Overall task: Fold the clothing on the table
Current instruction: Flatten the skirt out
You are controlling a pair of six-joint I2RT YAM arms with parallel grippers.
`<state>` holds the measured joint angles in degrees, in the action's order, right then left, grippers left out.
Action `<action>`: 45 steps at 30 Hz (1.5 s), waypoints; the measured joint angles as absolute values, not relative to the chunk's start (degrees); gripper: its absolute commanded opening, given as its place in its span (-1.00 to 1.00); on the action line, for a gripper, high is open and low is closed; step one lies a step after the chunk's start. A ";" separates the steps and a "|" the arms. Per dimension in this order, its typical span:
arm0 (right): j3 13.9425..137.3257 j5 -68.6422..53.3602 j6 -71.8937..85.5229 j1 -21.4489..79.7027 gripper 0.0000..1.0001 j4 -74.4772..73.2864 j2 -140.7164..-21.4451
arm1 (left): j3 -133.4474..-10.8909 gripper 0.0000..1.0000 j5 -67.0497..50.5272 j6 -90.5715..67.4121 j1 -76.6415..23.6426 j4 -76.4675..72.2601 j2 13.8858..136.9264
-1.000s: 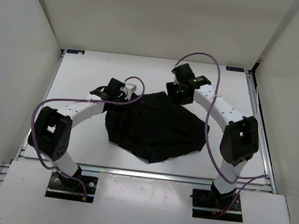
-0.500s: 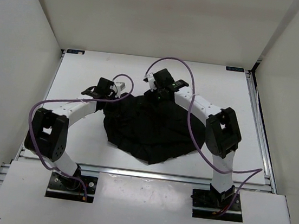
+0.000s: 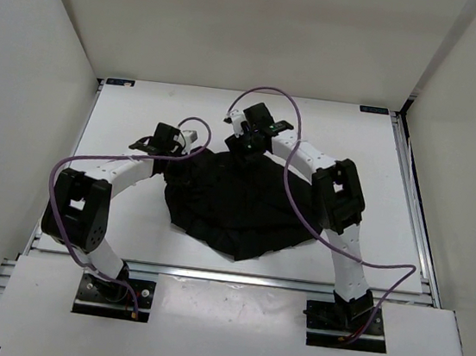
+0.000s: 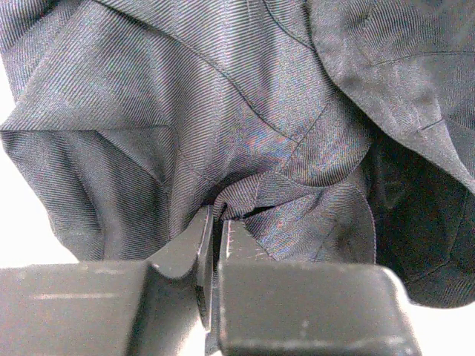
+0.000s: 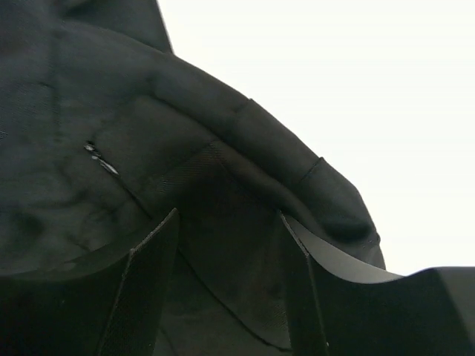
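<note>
Left claw (image 4: 215,222) first: its two fingers (image 4: 185,256) are pressed together, with a small bunched fold of the black skirt (image 4: 245,111) pinched between the tips. Cloth ripples away from that pinch in soft creases, and a sliver of white table (image 4: 15,222) shows at the left edge of the wrist view.

Over to the right claw (image 5: 226,252): its fingers (image 5: 148,289) stand well apart, with dark fabric lying between and below them. A rounded, hemmed edge of the skirt curves just past the tips, and beyond it is only bright white surface. Nothing is gripped there.

From above, the left claw sits at the skirt's far-left corner and the right claw at its far edge, just beside it, both arms bowing inward from their bases. The skirt lies spread in a rumpled, roughly fan-shaped heap near the middle of the table, its pleated hem pointing toward the near rail. Purple cables (image 3: 270,95) loop off both arms, the right one arching high over the far side.
</note>
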<state>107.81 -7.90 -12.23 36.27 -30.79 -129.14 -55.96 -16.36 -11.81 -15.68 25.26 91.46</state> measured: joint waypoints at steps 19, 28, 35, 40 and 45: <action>103.94 -6.22 -13.80 39.35 -1.00 -36.47 -127.02 | -55.81 -1.00 -18.48 -12.97 -12.29 24.73 91.46; 89.76 -3.55 -12.01 31.75 -0.85 -37.34 -102.72 | -56.25 -1.00 -19.00 -14.09 -10.63 23.40 91.85; 85.49 -2.96 -11.77 34.13 -0.10 -38.98 -101.32 | -57.12 -1.00 -19.18 -14.50 -11.20 22.24 93.58; 93.93 -3.68 -12.12 39.29 0.25 -40.84 -113.21 | -57.12 -1.00 -19.33 -14.68 -11.40 22.04 93.76; 102.65 -5.61 -12.16 39.99 0.26 -43.48 -123.00 | -57.12 -1.00 -19.55 -15.07 -11.40 21.98 93.76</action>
